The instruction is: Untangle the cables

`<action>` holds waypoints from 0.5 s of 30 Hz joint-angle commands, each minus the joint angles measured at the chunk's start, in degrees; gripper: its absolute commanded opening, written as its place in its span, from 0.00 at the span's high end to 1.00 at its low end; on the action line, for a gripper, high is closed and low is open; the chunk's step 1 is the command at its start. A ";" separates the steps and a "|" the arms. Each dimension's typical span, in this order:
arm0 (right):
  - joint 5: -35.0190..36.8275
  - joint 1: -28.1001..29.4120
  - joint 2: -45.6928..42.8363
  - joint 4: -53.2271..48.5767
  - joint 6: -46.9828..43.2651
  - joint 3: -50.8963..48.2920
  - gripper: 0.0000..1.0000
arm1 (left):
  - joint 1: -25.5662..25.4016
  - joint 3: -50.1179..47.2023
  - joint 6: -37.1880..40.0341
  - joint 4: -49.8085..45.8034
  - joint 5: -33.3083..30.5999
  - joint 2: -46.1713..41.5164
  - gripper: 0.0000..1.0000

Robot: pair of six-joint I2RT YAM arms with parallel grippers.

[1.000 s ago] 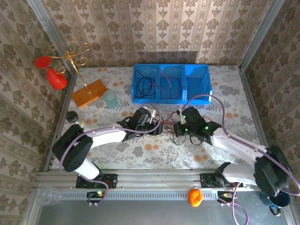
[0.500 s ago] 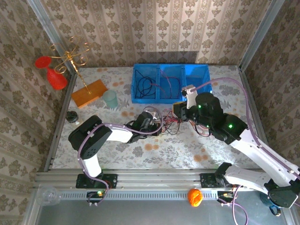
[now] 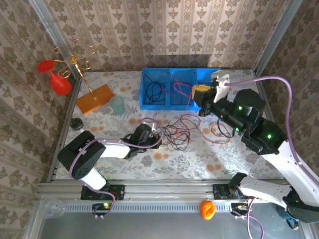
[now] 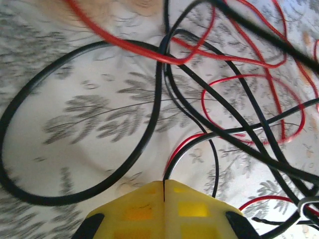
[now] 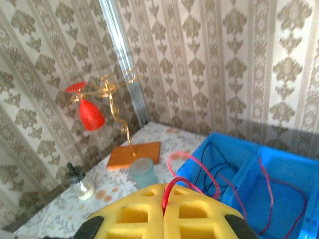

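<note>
The cables (image 3: 177, 133) lie in a loose tangle of red and black loops at the middle of the table (image 3: 219, 159). The left gripper (image 3: 148, 132) sits low at the tangle's left edge. Its yellow pads (image 4: 134, 209) are pressed together, and a strand from the tangle runs into the seam. We take this as an anchor, so that pulling draws one cable out instead of dragging the whole heap.

The right gripper (image 3: 200, 92) hangs raised over the right end of the blue bin (image 3: 164, 104) at the table's far edge. It is clamped on a red cable (image 5: 170, 183) that trails back down to the tangle. The bin's left and middle compartments already hold cables, while this one is being pulled up out of the tangle.
</note>
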 commanded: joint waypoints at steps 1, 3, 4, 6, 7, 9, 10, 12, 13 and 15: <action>4.02 0.32 0.49 4.40 -4.44 3.78 1.00 | 1.48 -1.37 1.38 -3.09 -2.20 -4.24 1.00; 5.28 0.27 1.02 5.23 -5.54 5.98 1.00 | 2.22 -1.46 2.29 -6.27 -3.47 -6.37 1.00; 5.63 0.21 1.15 6.00 -6.18 6.95 1.00 | 2.67 -1.54 2.80 -7.68 -3.92 -7.67 1.00; 6.29 0.16 1.70 7.11 -7.11 9.19 1.00 | 3.46 -2.02 3.67 -9.51 -4.54 -9.84 1.00; 6.34 0.08 2.24 7.55 -7.62 10.52 1.00 | 3.89 -2.04 4.01 -10.66 -4.95 -10.92 1.00; 6.43 -0.10 3.48 7.94 -8.85 13.54 1.00 | 4.66 -2.20 4.71 -12.44 -5.37 -12.51 1.00; 6.59 -0.33 4.38 7.88 -9.22 15.26 1.00 | 4.96 -2.41 4.93 -13.08 -5.78 -13.13 1.00; 6.99 -1.05 5.49 8.44 -8.76 17.81 1.00 | 5.71 -2.90 5.13 -13.95 -6.13 -13.81 1.00; 6.98 -1.30 5.64 9.43 -8.27 18.35 1.00 | 6.16 -3.38 5.12 -14.19 -6.20 -14.18 1.00; 7.70 -1.74 5.82 10.34 -8.06 19.53 1.00 | 7.10 -4.74 4.71 -14.18 -6.52 -15.36 1.00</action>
